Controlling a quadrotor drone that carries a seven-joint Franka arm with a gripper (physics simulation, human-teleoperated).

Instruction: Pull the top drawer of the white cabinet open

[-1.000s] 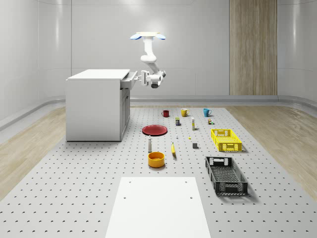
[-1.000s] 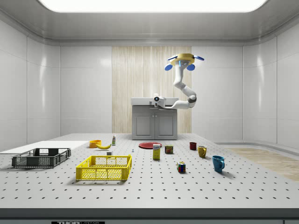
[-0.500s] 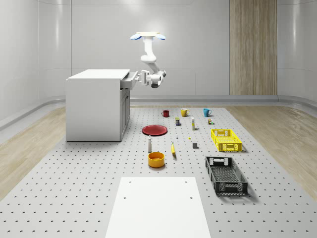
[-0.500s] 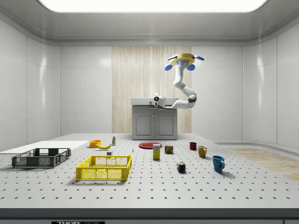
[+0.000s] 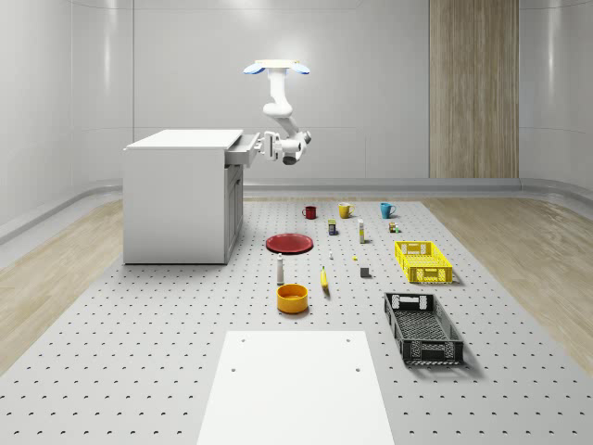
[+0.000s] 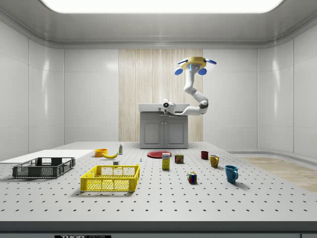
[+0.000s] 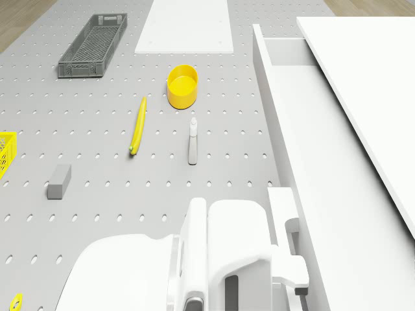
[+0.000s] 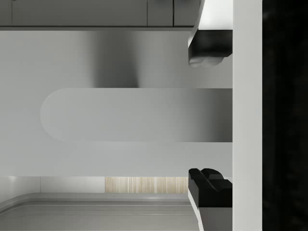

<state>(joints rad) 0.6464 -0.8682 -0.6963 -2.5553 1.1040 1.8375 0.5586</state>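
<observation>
Pegboard floor (image 5: 139, 371) in a white-walled room. Drone (image 5: 276, 67) hovers beside the white cabinet (image 5: 176, 199); gripper (image 8: 210, 115), fingers (image 8: 209, 48) spread, straddles the partly open top drawer (image 7: 305, 162) handle (image 8: 134, 114).

Scattered across the pegboard floor (image 5: 139, 352): red plate (image 5: 289, 243), with spray bottle (image 5: 280, 270) at its 6 o'clock and orange bowl (image 5: 292, 298) further on; banana (image 5: 324, 279) just at the bowl's 2 o'clock. Yellow crate (image 5: 423, 261) at 12 o'clock from black crate (image 5: 422, 327). Red mug (image 5: 309, 212), yellow mug (image 5: 344, 210) and blue mug (image 5: 386, 209) in a row. White board (image 5: 295, 389) lying flat nearest the camera.
</observation>
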